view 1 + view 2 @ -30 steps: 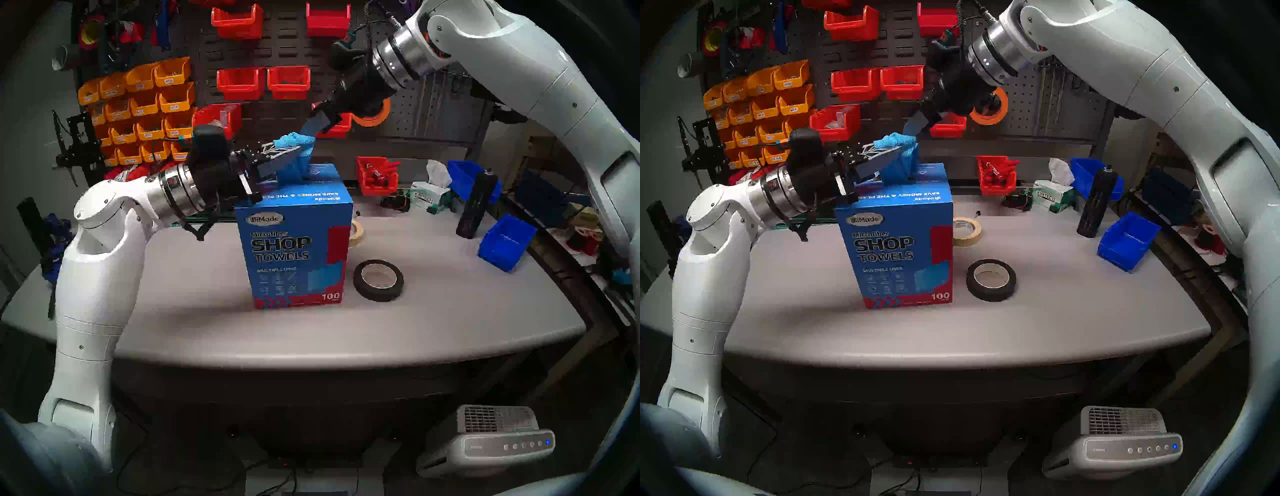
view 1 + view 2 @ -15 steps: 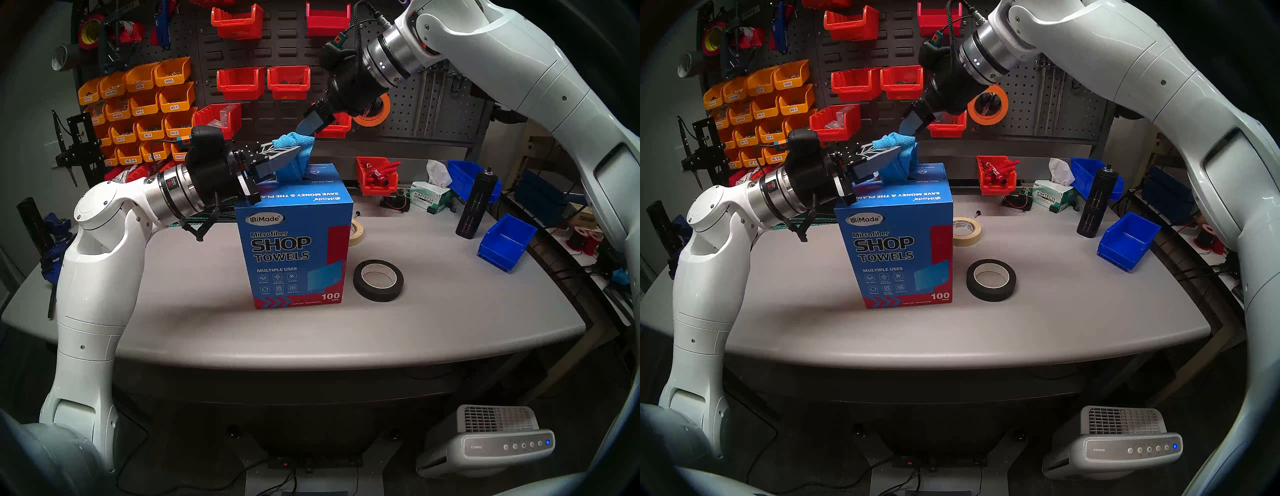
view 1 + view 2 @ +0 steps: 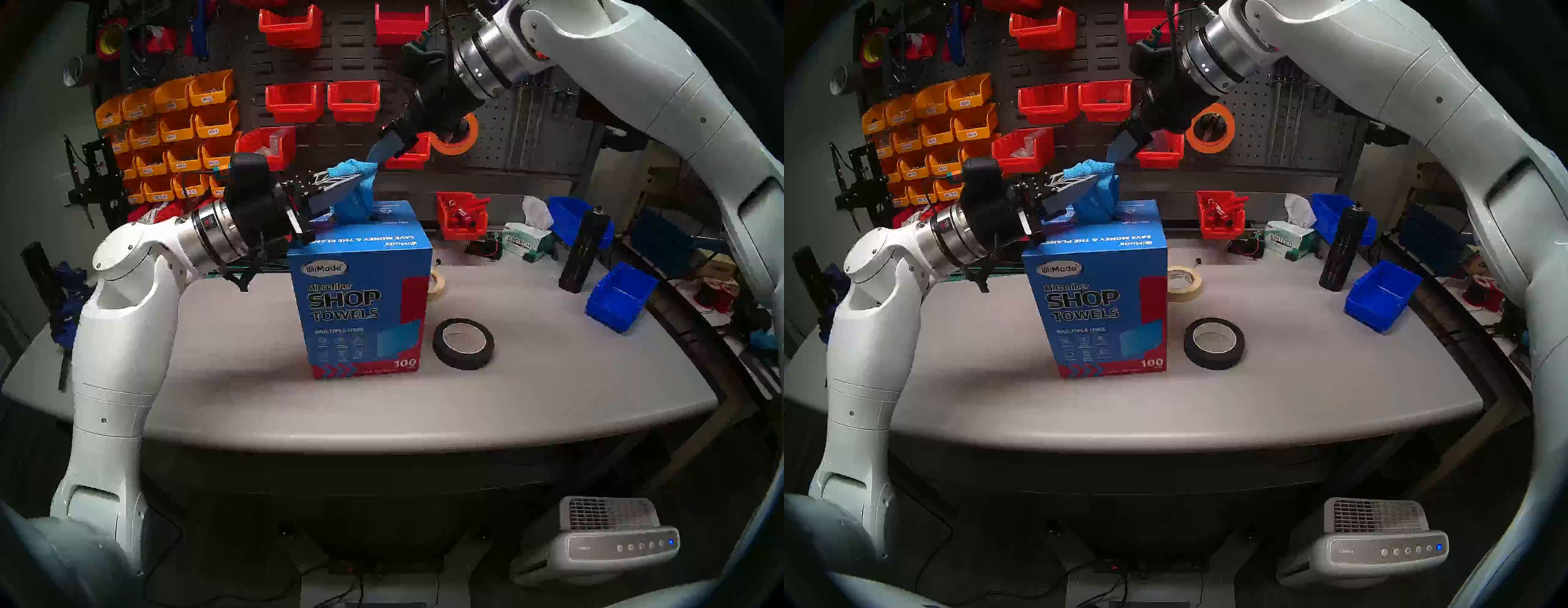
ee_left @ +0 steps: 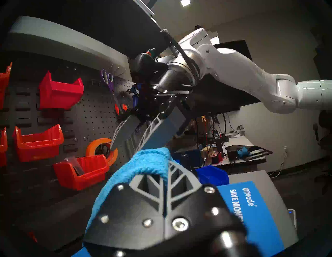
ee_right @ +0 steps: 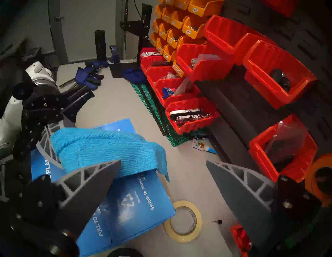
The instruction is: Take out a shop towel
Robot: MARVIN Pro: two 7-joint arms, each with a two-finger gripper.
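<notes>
The blue "SHOP TOWELS" carton (image 3: 362, 297) stands upright on the grey tabletop (image 3: 551, 382). Above the carton's top the left gripper (image 3: 360, 178) has its jaws pressed together, pinching the shop towel (image 3: 356, 199), whose bunched upper end drapes over the jaws while the lower part runs down into the slot in the carton's top. The right gripper (image 5: 163, 167) hangs above the carton and just over the towel's upper end, its jaws spread wide and holding nothing. To the right of the carton a black tape roll (image 3: 463, 343) lies flat; a beige tape roll (image 3: 1183, 283) lies behind the carton's right edge.
</notes>
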